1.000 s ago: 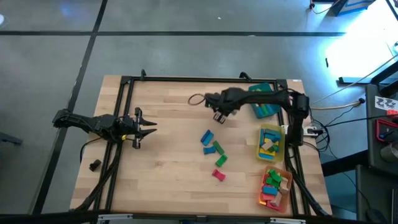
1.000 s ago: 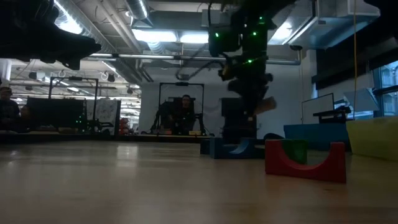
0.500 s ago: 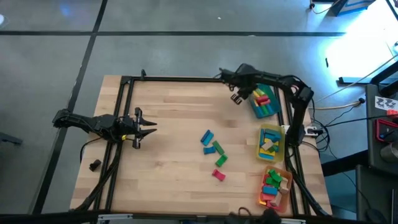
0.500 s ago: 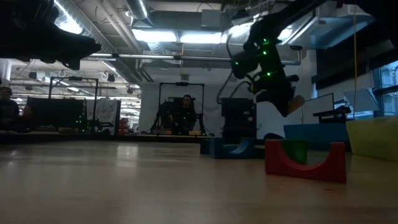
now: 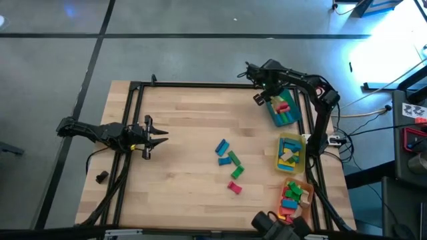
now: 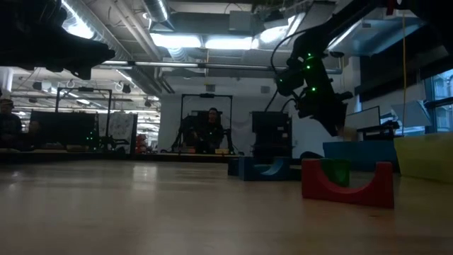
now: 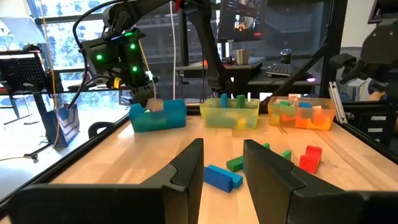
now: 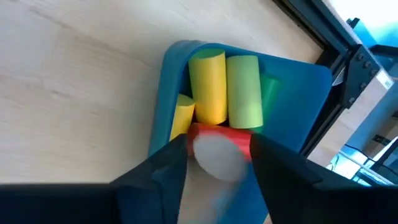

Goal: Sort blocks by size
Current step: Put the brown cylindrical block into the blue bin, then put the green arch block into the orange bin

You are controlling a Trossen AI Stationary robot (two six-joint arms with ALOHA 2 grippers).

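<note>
Hovered over teal tray (image 5: pixel 285 113) at far right: right gripper (image 8: pixel 217 163), fingers parted around pale cylinder (image 8: pixel 216 155); left gripper (image 7: pixel 222 163) parted, empty.

Table (image 5: pixel 180 167): three trays in a row along the right edge — far tray (image 5: pixel 283 108), middle tray (image 5: pixel 291 153), near tray (image 5: pixel 294 198) — each holding blocks. Loose blocks (image 5: pixel 229 165) lie clustered at table centre. Right gripper (image 5: pixel 262 98) above the far tray's edge. Left gripper (image 5: pixel 155 138) over the left side. Small lump (image 5: pixel 101 177) just inside the table's left edge.
</note>
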